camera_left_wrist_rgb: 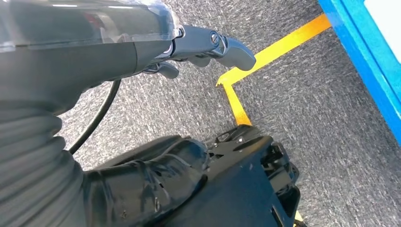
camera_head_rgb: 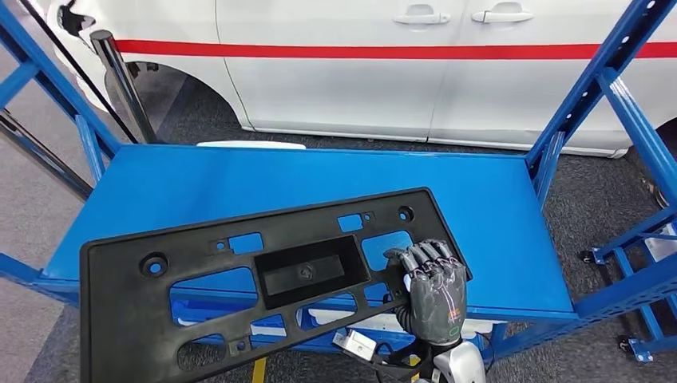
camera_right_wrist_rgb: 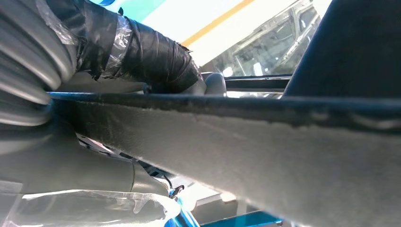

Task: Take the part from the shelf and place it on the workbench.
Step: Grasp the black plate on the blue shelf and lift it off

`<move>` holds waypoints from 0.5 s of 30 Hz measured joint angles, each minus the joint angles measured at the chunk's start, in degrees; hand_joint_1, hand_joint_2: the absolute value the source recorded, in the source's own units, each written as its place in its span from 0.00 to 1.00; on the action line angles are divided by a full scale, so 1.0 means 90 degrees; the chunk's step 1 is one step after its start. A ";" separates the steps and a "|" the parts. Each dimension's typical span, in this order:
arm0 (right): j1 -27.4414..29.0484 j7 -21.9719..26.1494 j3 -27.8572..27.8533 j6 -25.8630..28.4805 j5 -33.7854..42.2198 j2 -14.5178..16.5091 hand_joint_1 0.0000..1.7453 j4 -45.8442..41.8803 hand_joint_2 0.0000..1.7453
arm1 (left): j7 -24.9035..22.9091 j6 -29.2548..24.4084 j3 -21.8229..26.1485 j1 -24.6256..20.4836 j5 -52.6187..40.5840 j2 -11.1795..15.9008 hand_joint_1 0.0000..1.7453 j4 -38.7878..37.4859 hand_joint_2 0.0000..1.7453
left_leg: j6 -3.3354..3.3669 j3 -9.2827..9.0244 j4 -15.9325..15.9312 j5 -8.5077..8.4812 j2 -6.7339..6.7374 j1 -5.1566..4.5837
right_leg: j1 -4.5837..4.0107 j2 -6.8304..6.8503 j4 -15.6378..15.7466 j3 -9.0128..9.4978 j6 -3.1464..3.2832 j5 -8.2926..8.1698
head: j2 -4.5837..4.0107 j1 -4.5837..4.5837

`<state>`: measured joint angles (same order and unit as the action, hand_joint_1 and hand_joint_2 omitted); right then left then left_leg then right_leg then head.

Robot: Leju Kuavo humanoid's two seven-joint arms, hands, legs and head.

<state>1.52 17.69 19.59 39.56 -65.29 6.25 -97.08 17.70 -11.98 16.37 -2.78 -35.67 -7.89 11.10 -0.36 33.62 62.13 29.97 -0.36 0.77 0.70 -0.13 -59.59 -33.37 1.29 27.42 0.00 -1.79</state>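
Note:
The part (camera_head_rgb: 307,271) is a long black plastic panel with a sunken pocket in its middle and several cut-outs. It is lifted and tilted over the front edge of the blue shelf (camera_head_rgb: 279,179). My right hand (camera_head_rgb: 431,291) grips the panel's right end, fingers curled over its top face. In the right wrist view the panel's edge (camera_right_wrist_rgb: 246,146) runs across between the taped fingers (camera_right_wrist_rgb: 137,52) and the thumb. My left hand (camera_left_wrist_rgb: 142,52) hangs low over the grey carpet, holding nothing, its thumb (camera_left_wrist_rgb: 213,45) apart from the dark fingers (camera_left_wrist_rgb: 142,184).
A white car (camera_head_rgb: 359,72) with a red stripe stands close behind the shelf. Blue rack uprights (camera_head_rgb: 607,80) rise at both ends, and a wheeled blue frame (camera_head_rgb: 639,239) stands at the right. Yellow floor tape (camera_left_wrist_rgb: 236,101) runs beside the shelf's blue edge (camera_left_wrist_rgb: 364,61).

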 joint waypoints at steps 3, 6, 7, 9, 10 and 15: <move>0.0013 0.0032 0.0007 0.0000 0.0040 0.0022 1.00 0.0002 1.00 | -0.0044 -0.0055 0.0010 0.0000 -0.0039 -0.0004 0.00 0.0000 1.00 | -0.0034 0.0547 0.1206 0.0574 0.0005 0.0001 | -0.0036 0.0025 -0.0003 -0.0011 0.0051 -0.0012 | 0.0000 0.0003; 0.0030 0.0038 0.0007 0.0000 0.0063 0.0029 1.00 0.0004 1.00 | -0.0077 -0.0111 0.0019 0.0002 -0.0072 -0.0013 0.00 0.0000 1.00 | 0.0038 0.0502 0.1153 0.0356 0.0005 -0.0020 | -0.0097 0.0020 -0.0010 -0.0005 0.0059 -0.0016 | 0.0000 0.0004; 0.0031 0.0041 0.0007 0.0000 0.0067 0.0034 1.00 0.0004 1.00 | -0.0082 -0.0121 0.0022 -0.0002 -0.0081 -0.0015 0.00 0.0000 1.00 | 0.0101 0.0277 0.0705 0.0115 0.0004 -0.0042 | -0.0114 0.0014 -0.0010 0.0004 0.0059 -0.0016 | 0.0000 0.0004; 0.0031 0.0045 0.0010 0.0000 0.0084 0.0044 1.00 0.0004 1.00 | -0.0087 -0.0134 0.0028 -0.0015 -0.0092 -0.0012 0.00 0.0000 1.00 | 0.0227 -0.0127 -0.0115 -0.0191 0.0008 -0.0102 | -0.0136 0.0010 -0.0016 0.0001 0.0047 -0.0021 | 0.0000 0.0001; 0.0031 0.0045 0.0015 0.0000 0.0094 0.0047 1.00 0.0004 1.00 | -0.0087 -0.0139 0.0031 -0.0021 -0.0097 -0.0013 0.00 0.0000 1.00 | 0.0268 -0.0216 -0.0319 -0.0243 0.0008 -0.0131 | -0.0128 0.0015 -0.0019 -0.0012 0.0031 -0.0029 | 0.0000 -0.0001; 0.0034 0.0052 0.0043 0.0000 0.0135 0.0055 1.00 -0.0002 1.00 | -0.0093 -0.0156 0.0035 -0.0025 -0.0115 -0.0026 0.00 0.0000 1.00 | 0.0342 -0.0222 -0.0557 -0.0412 0.0036 -0.0097 | -0.0103 0.0017 -0.0228 -0.0120 -0.0132 0.0167 | 0.0000 -0.0003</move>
<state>1.82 18.16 19.98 39.56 -64.08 6.74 -97.10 16.86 -13.39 16.68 -3.00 -36.70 -8.13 11.10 2.72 31.61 57.11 26.27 -0.03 -0.11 -0.22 0.02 -61.64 -34.45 0.10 28.93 0.00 -1.82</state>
